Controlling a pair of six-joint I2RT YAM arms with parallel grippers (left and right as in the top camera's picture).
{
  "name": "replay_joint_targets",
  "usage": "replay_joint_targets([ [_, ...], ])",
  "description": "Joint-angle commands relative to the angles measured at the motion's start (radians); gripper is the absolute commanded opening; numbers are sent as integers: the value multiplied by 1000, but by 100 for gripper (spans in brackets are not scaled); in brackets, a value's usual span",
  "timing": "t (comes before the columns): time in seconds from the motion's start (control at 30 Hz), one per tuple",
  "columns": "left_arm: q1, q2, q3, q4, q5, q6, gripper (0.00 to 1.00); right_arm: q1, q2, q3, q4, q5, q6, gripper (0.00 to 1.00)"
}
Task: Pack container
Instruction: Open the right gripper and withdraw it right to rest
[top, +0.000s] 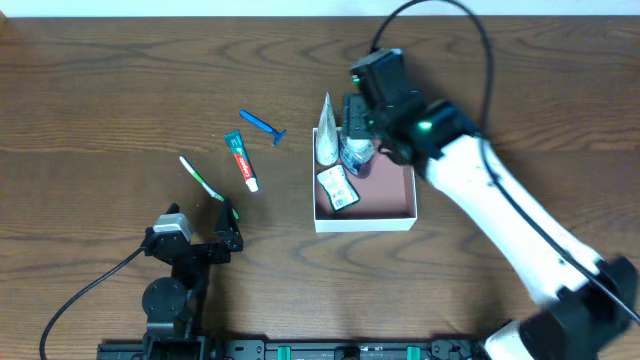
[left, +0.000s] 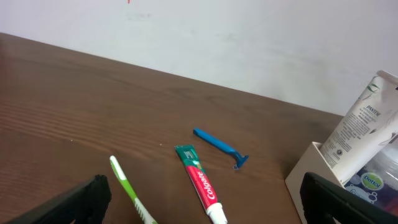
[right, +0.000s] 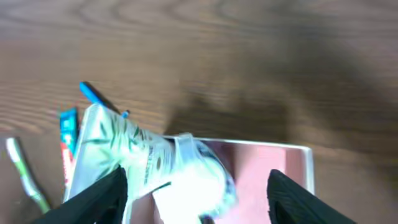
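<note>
Wooden table (top: 120, 90), seen from overhead. The container (top: 390, 195) sits right of centre, a shallow white-walled box with a reddish-brown floor, its right half bare. Inside, along the left side: a white tube (top: 326, 135) propped against the left wall and rising above the rim, a small round white bottle (top: 357, 153) just beside it at the far edge, and a white sachet with a dark green edge (top: 338, 187) lying flat nearer the front. The right gripper (right: 196, 183) hangs over the far-left part of the box, above the bottle. Its fingers (right: 102, 196) are spread wide, with a clear gap between the right one and the bottle; nothing is pinched. Left of the box, well apart from it, lie a blue razor (top: 262, 125), a green-and-red toothpaste tube (top: 241, 160) and a green-and-white toothbrush (top: 200, 178). The left gripper (top: 200, 228) sits low near the front edge, just behind the toothbrush's end, fingers fully apart and holding nothing.
</note>
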Motion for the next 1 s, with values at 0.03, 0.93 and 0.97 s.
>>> replay_joint_targets([
  [0.03, 5, -5, -16, -36, 6, 17, 98, -65, -66, 22, -84, -64, -8, 70],
  [0.93, 5, -5, -16, -36, 6, 17, 98, -195, 8, -136, -55, -137, 74, 51],
  [0.97, 5, -5, -16, -36, 6, 17, 98, -220, -3, -130, -55, -146, 76, 55],
])
